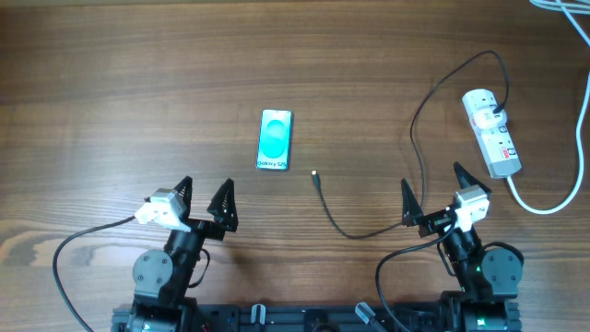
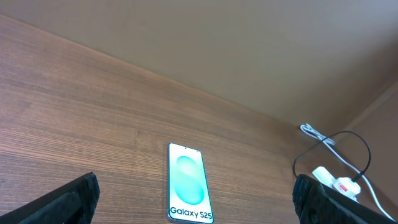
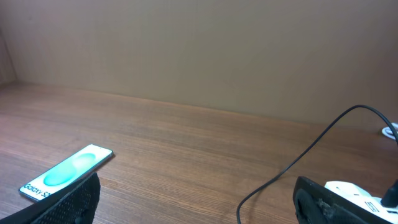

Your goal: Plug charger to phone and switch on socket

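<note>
Wood-grain bench point(image 1: 111, 92) stretches out under both arms, with a plain tan wall point(image 3: 199, 50) behind it in the wrist views. The phone point(image 1: 275, 139) lies flat near the middle, screen up and lit turquoise, well ahead of the left end effector point(image 1: 203, 198). That one has its fingers spread wide with nothing between them. The right end effector point(image 1: 431, 189) is spread just as wide and also holds nothing. The charger point(image 1: 355, 236) is a thin black cable snaking over the wood close by the right arm. Its connector tip point(image 1: 314, 173) lies loose near the phone's right side, not touching it. The other end runs to a black plug point(image 1: 499, 112) seated in the socket point(image 1: 490, 134), a white power strip at the far right. A thick white cord point(image 1: 553, 207) curls away from the strip's near end.
</note>
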Controlling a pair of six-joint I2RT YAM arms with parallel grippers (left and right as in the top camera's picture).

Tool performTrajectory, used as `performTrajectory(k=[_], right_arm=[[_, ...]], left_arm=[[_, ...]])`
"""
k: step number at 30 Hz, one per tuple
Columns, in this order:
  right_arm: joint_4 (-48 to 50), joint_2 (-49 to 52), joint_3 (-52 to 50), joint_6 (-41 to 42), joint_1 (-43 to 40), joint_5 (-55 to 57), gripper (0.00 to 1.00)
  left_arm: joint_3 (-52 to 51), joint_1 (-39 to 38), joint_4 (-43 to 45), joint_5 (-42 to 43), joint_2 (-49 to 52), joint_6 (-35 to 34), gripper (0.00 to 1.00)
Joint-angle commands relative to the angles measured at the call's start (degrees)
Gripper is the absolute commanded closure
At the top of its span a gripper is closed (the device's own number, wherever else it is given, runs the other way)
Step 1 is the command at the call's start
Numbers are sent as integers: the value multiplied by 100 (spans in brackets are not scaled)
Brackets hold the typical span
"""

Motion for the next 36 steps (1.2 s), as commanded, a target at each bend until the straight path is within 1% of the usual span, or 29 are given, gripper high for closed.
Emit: performTrajectory(k=[1,17,19,23,24,27,30,34,36], right_arm=[[15,-57,-7,-103,-20,11,0],[15,-57,-7,-103,-20,13,0],[15,-57,-7,-103,-20,11,0],[15,-57,-7,-101,-20,11,0],[15,-57,-7,-105,-20,11,0],[15,-57,-7,-103,-20,11,0],[15,-57,-7,-105,-20,13,0],[15,-57,-7,-103,-20,11,0],[15,-57,-7,-105,-20,13,0]], left_arm=[[-26,-13,-37,-55,-39,114,0],[-26,-15,-35,-59,-39,116,0],[-26,-13,-37,-258,-39,118,0],[28,-13,225,15,-39,109,0],[192,-13,114,125,-39,109,0],[787,-13,-538,111,-24,111,0],[1803,-13,-1338,-22,273,114,0],[3375,-13,-2341,-81,1327,138,0],[4312,-13,-2975,-46,2144,136,0]])
